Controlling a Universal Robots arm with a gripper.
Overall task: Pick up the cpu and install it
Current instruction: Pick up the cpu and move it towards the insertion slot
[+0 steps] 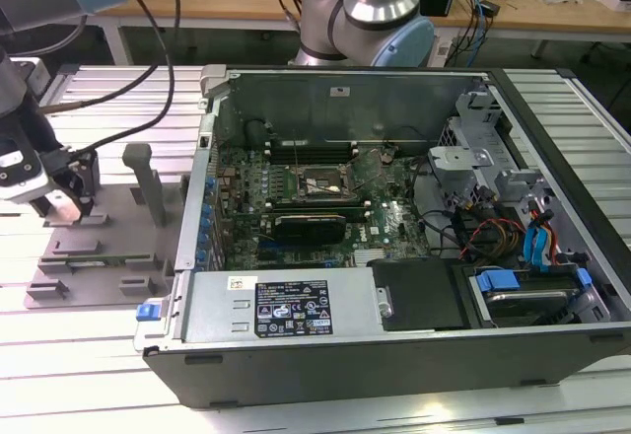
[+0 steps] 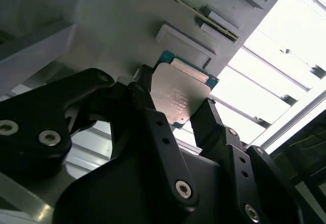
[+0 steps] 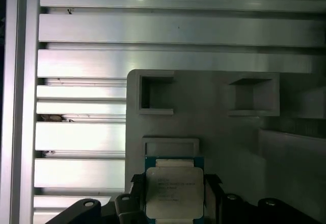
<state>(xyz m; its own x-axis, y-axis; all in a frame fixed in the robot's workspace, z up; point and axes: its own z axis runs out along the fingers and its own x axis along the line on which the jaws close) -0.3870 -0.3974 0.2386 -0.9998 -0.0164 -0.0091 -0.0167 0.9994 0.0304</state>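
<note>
The slatted counter (image 1: 59, 375) carries an open computer case (image 1: 394, 355) and, at the exterior view's left, a grey fixture plate (image 1: 113, 222). Over that plate the pincer (image 1: 64, 211) grips two opposite edges of the cpu (image 3: 173, 191). The cpu lies flat, metal lid toward the wrist cameras; near-square, no long axis stands out. We see one edge cut off in the first wrist view.

Bright, even light; table slats (image 2: 254, 102) glare white in the second wrist view.
</note>
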